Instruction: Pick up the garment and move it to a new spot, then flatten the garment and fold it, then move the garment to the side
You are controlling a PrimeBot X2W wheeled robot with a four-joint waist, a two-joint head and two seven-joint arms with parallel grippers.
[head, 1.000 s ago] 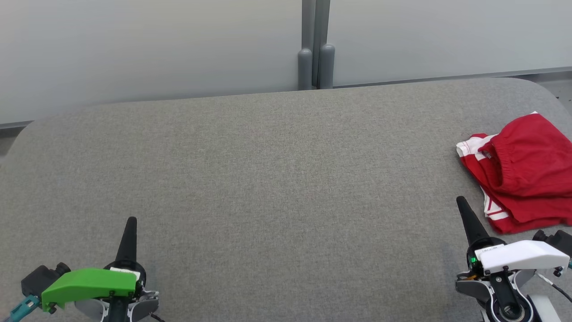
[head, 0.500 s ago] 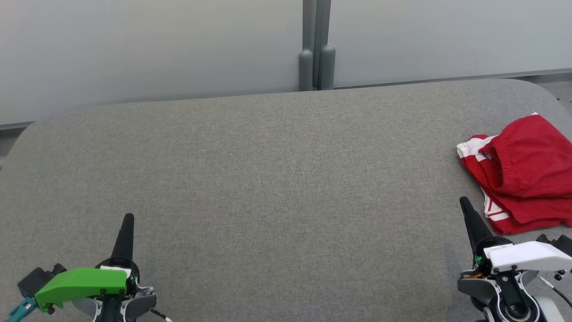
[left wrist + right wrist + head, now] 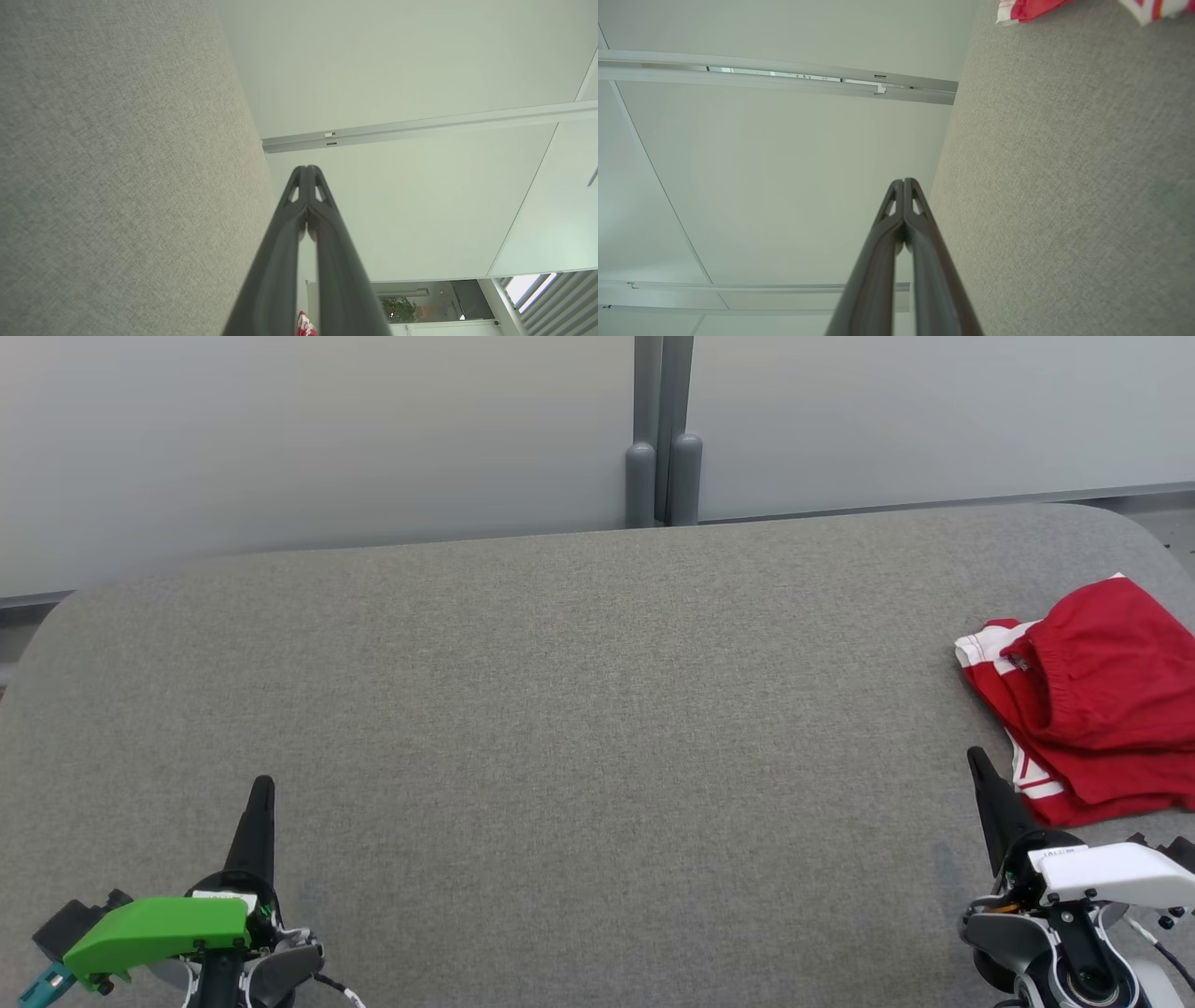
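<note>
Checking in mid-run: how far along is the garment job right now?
Looks done: the red garment lies as a compact folded bundle at the right edge of the table, so folding and moving it aside seem complete. In hand: nothing; the left gripper and right gripper are shut and empty, clear of the cloth. Left: likely nothing, though the fold looks a bit loose.

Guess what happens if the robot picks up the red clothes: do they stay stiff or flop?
Probably flop: the red garment lies in soft, wrinkled layers, so it would likely droop and unfold. It looks thin, so probably light. On the rough grey fabric table, a push would likely bunch it rather than slide it.
</note>
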